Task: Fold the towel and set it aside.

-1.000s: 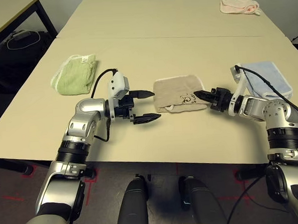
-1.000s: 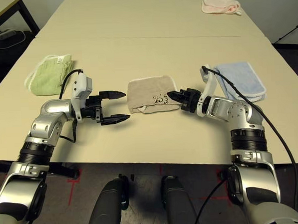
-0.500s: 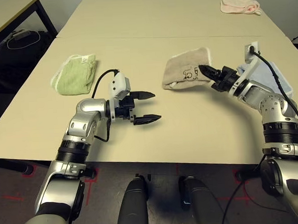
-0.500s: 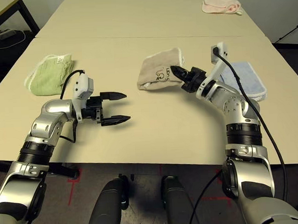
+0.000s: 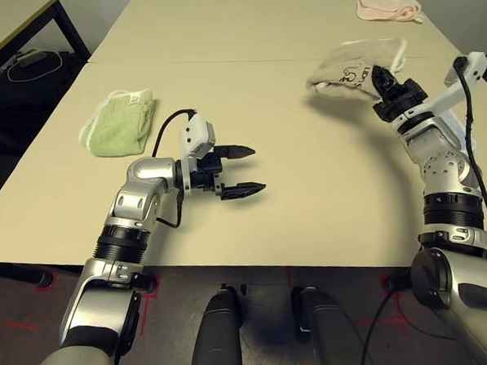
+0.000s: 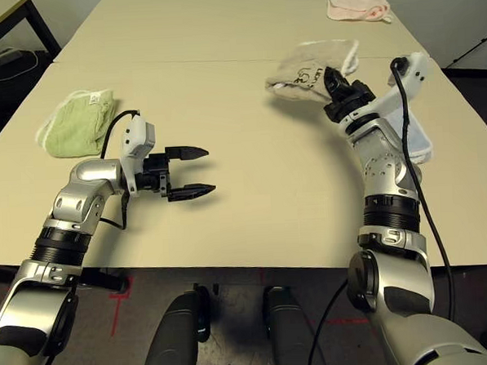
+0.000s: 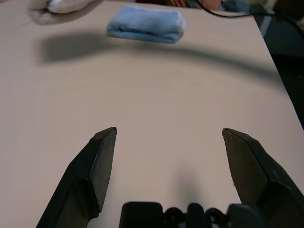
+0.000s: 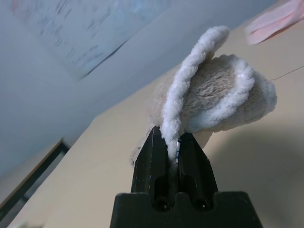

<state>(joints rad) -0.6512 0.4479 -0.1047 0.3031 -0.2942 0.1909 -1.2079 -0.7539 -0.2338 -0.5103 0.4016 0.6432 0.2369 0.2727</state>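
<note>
The right gripper (image 5: 383, 83) is clamped on the white edge of the folded towel (image 5: 352, 69), holding it up off the table (image 5: 308, 171) at the far right, the cloth drooping away from the fingers. The left gripper (image 5: 241, 169) hangs over bare tabletop with its jaws spread wide, grasping nothing. A green towel (image 5: 119, 121) lies to the left, a blue towel (image 7: 146, 24) right, a pink cloth (image 5: 388, 7) far back.

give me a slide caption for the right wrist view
Right pincer shut on the white-stitched edge of the folded beige towel, held up above the table.
</note>
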